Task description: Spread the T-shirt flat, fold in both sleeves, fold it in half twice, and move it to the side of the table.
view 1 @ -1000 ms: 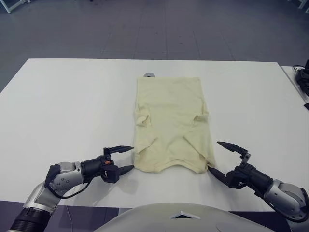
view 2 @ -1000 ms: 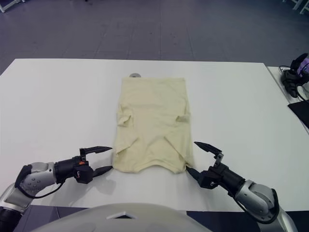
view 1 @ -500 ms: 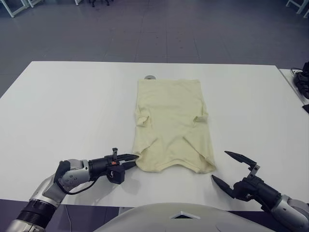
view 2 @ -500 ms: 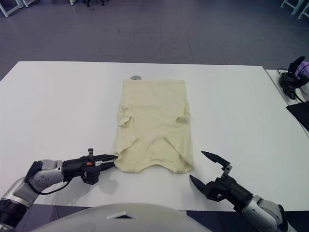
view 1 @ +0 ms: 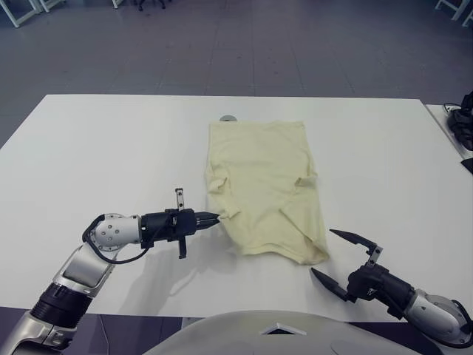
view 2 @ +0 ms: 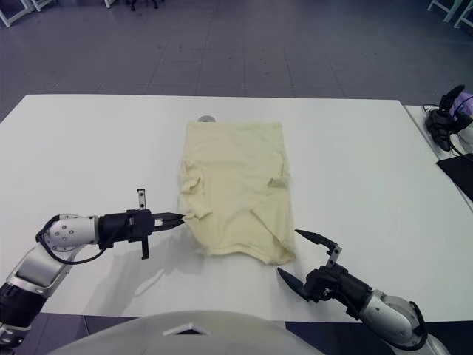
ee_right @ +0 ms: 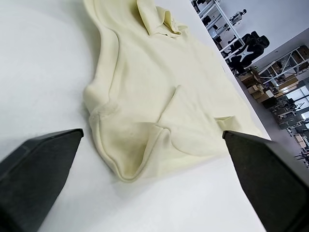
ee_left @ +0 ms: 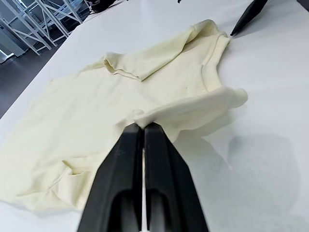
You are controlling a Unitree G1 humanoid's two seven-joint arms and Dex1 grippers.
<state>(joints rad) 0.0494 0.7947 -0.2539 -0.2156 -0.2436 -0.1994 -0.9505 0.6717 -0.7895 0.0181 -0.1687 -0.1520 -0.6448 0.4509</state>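
A pale yellow T-shirt (view 1: 262,185) lies lengthwise on the white table (view 1: 111,148) with both sleeves folded in. My left gripper (view 1: 214,219) is shut on the shirt's near-left shoulder corner, which is lifted off the table and drawn inward, so the near edge runs diagonally. The left wrist view shows the pinched fold of cloth at the closed fingertips (ee_left: 140,126). My right gripper (view 1: 323,251) stands open just near of the shirt's near-right corner, not touching it; in the right wrist view that corner (ee_right: 120,164) lies between the spread fingers.
A small grey round object (view 1: 228,117) sits at the shirt's far-left corner. Dark items (view 1: 464,126) lie on a neighbouring surface at the right edge. Wide bare tabletop lies on both sides of the shirt.
My left gripper has shut on the near-left corner and pulled it away from me, off the table. The right gripper backed off the near-right corner, then shifted slightly left, still open.
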